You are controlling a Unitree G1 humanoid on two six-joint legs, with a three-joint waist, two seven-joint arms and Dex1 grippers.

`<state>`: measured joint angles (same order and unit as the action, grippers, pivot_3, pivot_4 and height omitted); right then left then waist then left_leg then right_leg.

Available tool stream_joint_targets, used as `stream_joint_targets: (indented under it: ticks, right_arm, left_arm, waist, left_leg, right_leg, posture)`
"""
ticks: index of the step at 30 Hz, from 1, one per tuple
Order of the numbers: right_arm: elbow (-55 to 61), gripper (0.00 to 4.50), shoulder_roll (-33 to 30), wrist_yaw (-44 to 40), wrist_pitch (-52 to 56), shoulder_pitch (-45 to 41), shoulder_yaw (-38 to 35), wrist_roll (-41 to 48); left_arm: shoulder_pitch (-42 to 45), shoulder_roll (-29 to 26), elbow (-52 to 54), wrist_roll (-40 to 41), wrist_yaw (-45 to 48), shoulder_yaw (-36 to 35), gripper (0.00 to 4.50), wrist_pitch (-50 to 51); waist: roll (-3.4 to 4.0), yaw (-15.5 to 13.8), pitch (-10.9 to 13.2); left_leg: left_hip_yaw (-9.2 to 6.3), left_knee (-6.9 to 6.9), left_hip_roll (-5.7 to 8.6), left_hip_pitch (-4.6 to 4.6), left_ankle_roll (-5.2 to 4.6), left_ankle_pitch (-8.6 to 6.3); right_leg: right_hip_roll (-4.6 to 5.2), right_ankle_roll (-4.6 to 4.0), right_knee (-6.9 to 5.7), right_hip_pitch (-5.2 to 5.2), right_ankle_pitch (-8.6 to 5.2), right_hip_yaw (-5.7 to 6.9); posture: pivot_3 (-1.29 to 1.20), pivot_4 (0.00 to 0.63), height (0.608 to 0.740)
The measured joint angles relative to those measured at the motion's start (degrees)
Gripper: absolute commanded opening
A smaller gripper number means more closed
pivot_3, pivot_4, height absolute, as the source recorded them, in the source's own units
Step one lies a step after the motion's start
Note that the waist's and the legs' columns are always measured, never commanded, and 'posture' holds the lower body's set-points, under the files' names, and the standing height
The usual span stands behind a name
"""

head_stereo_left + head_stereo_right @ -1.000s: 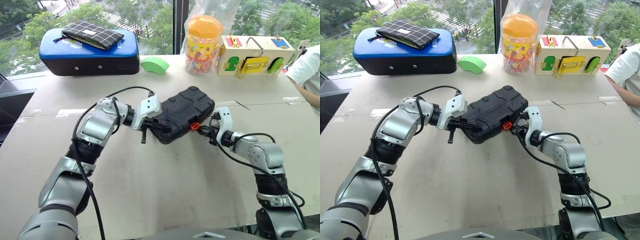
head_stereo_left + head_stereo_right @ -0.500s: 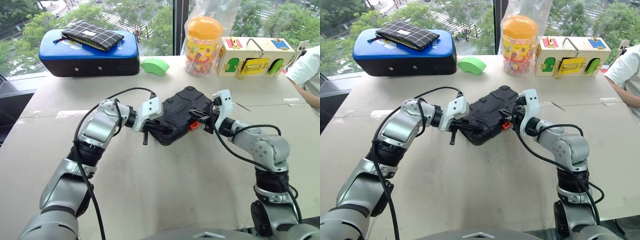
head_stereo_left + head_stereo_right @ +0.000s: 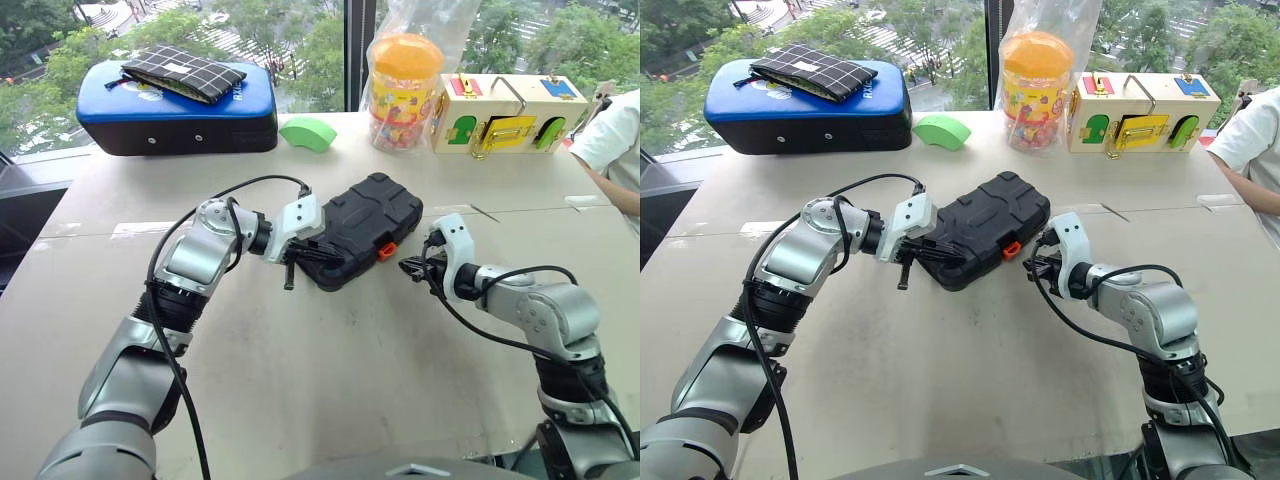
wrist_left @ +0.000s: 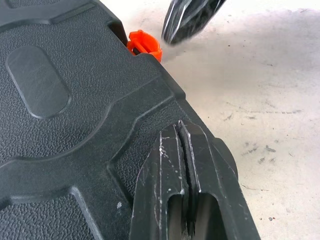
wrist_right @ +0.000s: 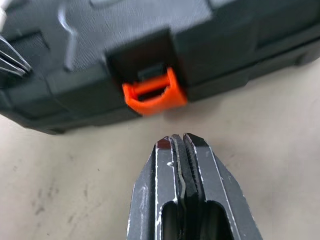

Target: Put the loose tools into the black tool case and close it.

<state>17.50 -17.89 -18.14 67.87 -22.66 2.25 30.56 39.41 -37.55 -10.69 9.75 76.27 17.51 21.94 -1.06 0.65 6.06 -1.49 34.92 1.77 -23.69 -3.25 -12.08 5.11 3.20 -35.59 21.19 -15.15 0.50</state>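
Note:
The black tool case (image 3: 365,228) lies with its lid facing up in the middle of the table, its orange latch (image 3: 386,251) facing the near right. My left gripper (image 3: 318,253) is shut, and its fingertips (image 4: 181,131) rest on the textured lid at the case's left end. My right gripper (image 3: 405,265) is also shut and empty. It hovers low over the table, a short gap from the latch (image 5: 155,95) and pointing at it. The loose tools are out of view.
At the back of the table stand a blue-topped black case (image 3: 178,105) with a checked pouch (image 3: 185,70) on it, a green block (image 3: 308,132), a bagged toy jar (image 3: 405,90) and a wooden latch box (image 3: 510,112). A person's sleeve (image 3: 615,140) shows at the right edge.
My right gripper went up against the case's latch side half a second ago, then drew back to the table just off the latch. The left arm has kept still.

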Motion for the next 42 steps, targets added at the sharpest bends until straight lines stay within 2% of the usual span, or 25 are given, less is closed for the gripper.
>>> stream_joint_targets:
  ticks: [14, 31, 33, 35, 38, 42]
  right_arm:
    - [-4.85, 0.0, 2.76, -0.25, -2.8, -3.71, 0.69, -1.61]
    - [-5.35, 0.0, 6.46, -0.16, -0.83, -7.64, -3.27, -1.32]
    - [-5.03, 0.0, 6.57, -1.13, -4.25, -7.56, -2.96, -1.72]
    - [0.44, 0.0, 8.83, -4.66, -20.09, -3.99, -3.12, -3.04]
    - [3.51, 0.77, 4.5, -10.13, -27.82, -1.52, -3.42, -3.07]
    - [4.68, 2.52, -8.91, -18.12, -33.19, 6.46, -4.4, -5.96]
  left_arm:
    - [-0.19, -0.3, 0.49, 0.0, -0.22, -0.01, 0.01, 0.24]
    - [-1.45, -0.43, 1.77, -0.05, -1.1, -1.0, 0.01, 1.12]
    - [-2.19, 0.02, 2.38, 0.02, -1.82, -1.66, 0.01, 1.03]
    - [-7.65, 6.38, 3.48, 5.01, -6.81, -8.19, 0.01, 1.0]
    - [-11.01, 8.15, 5.83, 11.21, -9.33, -12.74, 0.8, 5.86]
    - [-18.16, 5.66, 14.7, 18.27, -14.23, -22.49, 2.49, 13.07]
  waist:
    - [0.02, 0.08, 0.01]
    - [0.11, 0.54, 0.0]
    - [0.15, 0.61, 0.0]
    - [0.5, 0.26, 0.06]
    - [-0.12, -0.23, 0.47]
    - [-0.25, -0.1, 0.59]
  left_leg:
    - [-0.01, 0.0, 0.0, 0.01, 0.0, 0.0]
    - [0.02, -0.01, -0.03, 0.06, 0.0, 0.0]
    - [0.02, -0.01, -0.03, 0.05, 0.0, 0.0]
    - [0.02, -0.08, -0.01, -0.02, 0.0, -0.01]
    - [-0.13, -0.03, 0.02, -0.33, 0.0, 0.0]
    - [0.01, 0.02, 0.07, -0.32, -0.03, -0.02]
  right_leg:
    - [-0.02, 0.01, -0.01, 0.0, 0.0, 0.01]
    - [-0.03, 0.0, -0.06, 0.01, 0.01, -0.05]
    - [-0.03, 0.0, -0.06, 0.01, 0.01, -0.05]
    - [0.0, 0.08, 0.08, 0.03, 0.03, -0.04]
    - [-0.1, 0.25, -0.03, 0.3, 0.14, 0.11]
    - [0.0, 0.23, 0.11, 0.25, 0.13, 0.07]
  posture:
    - [0.0, 0.15, 0.74]
    - [0.0, 0.15, 0.74]
    - [0.0, 0.15, 0.74]
    - [0.0, 0.15, 0.74]
    - [0.0, 0.15, 0.74]
    - [0.0, 0.15, 0.74]
